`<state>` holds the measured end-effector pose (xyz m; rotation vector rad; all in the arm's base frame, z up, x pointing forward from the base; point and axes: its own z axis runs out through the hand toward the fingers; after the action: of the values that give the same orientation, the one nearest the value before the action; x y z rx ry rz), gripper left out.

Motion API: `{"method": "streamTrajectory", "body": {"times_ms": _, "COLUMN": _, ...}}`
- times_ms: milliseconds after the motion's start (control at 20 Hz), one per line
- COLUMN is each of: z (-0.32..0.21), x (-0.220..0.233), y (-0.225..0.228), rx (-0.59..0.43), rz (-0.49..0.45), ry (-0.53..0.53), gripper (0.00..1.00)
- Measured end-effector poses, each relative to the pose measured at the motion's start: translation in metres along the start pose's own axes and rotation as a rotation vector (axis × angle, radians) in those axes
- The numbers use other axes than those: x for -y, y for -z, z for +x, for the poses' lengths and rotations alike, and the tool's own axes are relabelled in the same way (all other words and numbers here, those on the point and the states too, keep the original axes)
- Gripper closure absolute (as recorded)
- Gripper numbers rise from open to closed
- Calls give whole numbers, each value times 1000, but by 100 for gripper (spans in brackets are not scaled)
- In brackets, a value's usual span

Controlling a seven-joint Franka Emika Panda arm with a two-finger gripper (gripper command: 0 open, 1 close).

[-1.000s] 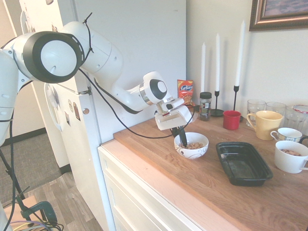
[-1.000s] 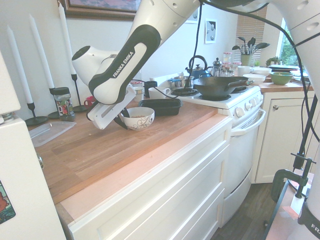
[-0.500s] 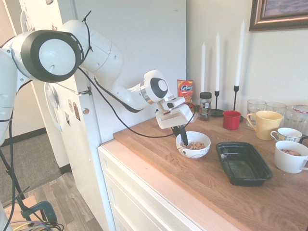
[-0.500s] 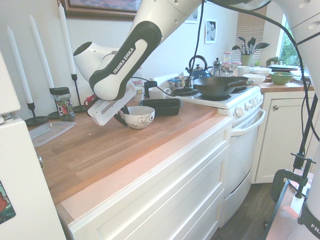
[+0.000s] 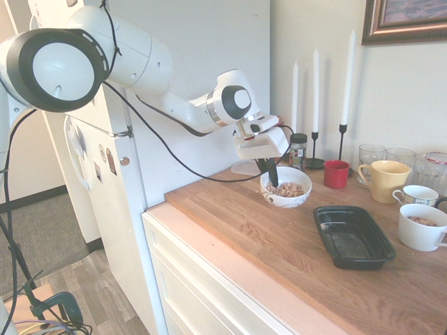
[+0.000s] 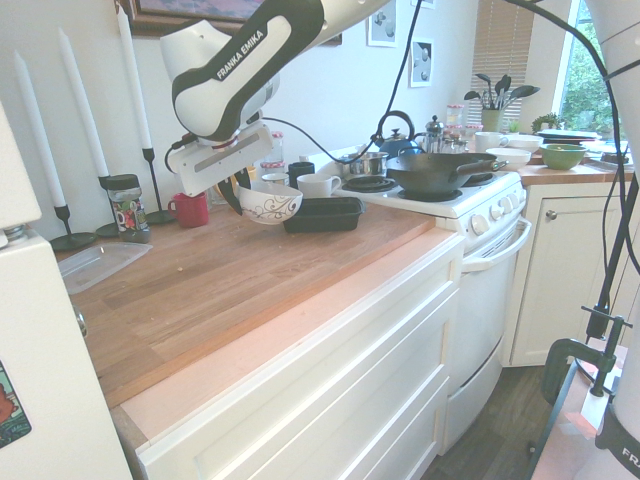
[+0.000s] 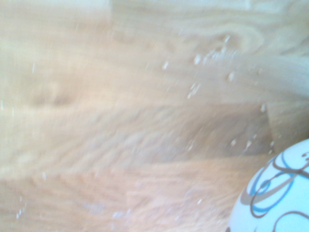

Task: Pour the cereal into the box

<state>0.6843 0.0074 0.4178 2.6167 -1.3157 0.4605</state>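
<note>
The gripper [image 5: 272,174] is clamped on the left rim of the white bowl [image 5: 286,187], which hangs clear above the wooden counter [image 5: 279,244]. The cereal [image 5: 288,190] lies inside the bowl. The black box [image 5: 353,236] sits on the counter, well apart from the bowl.

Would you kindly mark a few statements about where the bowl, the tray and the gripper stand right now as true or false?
1. The gripper holds the white bowl by its rim, clear of the counter. True.
2. The bowl is empty. False: the cereal is in it.
3. The black tray already holds cereal. False: it looks empty.
4. Three white candles stand by the wall. True.
</note>
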Motion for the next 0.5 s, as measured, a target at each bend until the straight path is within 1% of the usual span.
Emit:
{"method": "streamTrajectory", "body": {"times_ms": 100, "z": 24, "x": -11, "y": 4, "rx": 58, "rz": 40, "ry": -24, "gripper": 100}}
{"method": "streamTrajectory", "body": {"times_ms": 250, "z": 58, "x": -34, "y": 5, "rx": 175, "rz": 119, "ry": -51, "gripper": 100}}
{"method": "streamTrajectory", "body": {"times_ms": 400, "z": 92, "x": -64, "y": -1, "rx": 303, "rz": 210, "ry": -73, "gripper": 100}}
{"method": "streamTrajectory", "body": {"times_ms": 500, "z": 113, "x": -84, "y": -6, "rx": 364, "rz": 254, "ry": -95, "gripper": 100}}
